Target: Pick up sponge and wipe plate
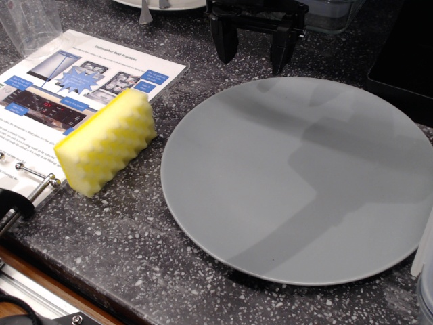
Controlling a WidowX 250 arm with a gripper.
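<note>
Sponge (pixel 106 141) is what you are seeing first, lying ridged face up just left of the plate (pixel 298 179), partly overlapping a printed leaflet (pixel 74 84). Past the plate's far rim, your gripper (pixel 254 51) is hanging with its jaws spread and gripping nothing, well apart from the sponge.

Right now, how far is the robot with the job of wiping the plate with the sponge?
Nothing looks done yet. The sponge lies on the counter to the left of the grey plate, partly on a printed leaflet, and nothing grips it. The gripper hangs open and empty above the plate's far edge. Left: grasp the sponge, then wipe the plate.
</note>
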